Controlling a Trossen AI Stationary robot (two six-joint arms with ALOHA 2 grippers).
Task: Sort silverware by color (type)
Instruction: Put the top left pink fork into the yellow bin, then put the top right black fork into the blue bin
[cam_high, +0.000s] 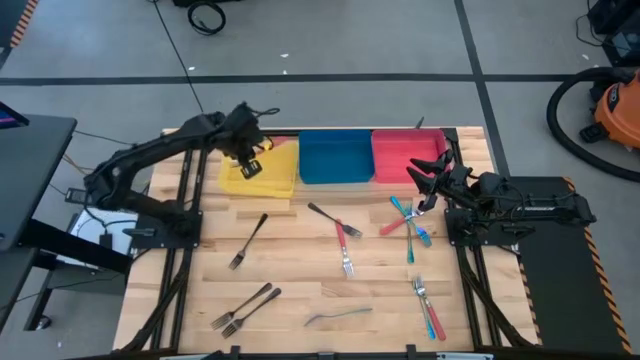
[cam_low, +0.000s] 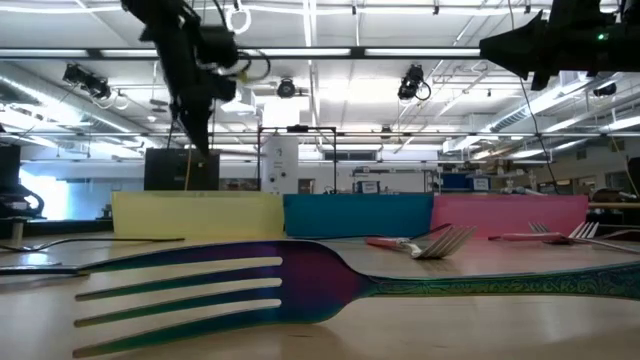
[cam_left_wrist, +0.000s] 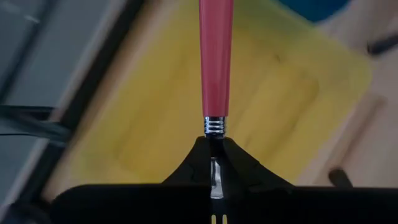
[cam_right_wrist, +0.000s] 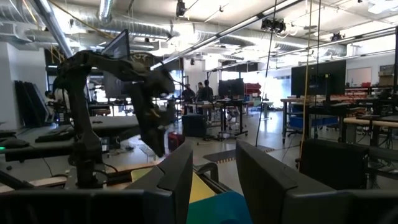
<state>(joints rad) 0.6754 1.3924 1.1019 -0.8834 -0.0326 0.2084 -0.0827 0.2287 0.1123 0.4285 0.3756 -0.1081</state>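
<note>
While the left gripper (cam_high: 247, 150) hangs above the yellow bin (cam_high: 280, 175) at the far left of the table, its jaws are pinched shut on the metal neck of a red-handled utensil (cam_left_wrist: 216, 59). In the left wrist view the red handle runs straight out from the fingertips, long axis across the gripper, roughly level above the yellow floor below. That pairing looks wrong for a colour sort: the red bin (cam_high: 405, 153) lies well to the right, past the blue bin (cam_high: 335, 158). The right gripper (cam_high: 428, 185) waits high by the red bin with its fingers parted and empty, nearer than the left arm to the crossed red and teal pieces (cam_high: 408, 222). The dark forks (cam_high: 243, 306) lie at the near left, apart from both arms.
</note>
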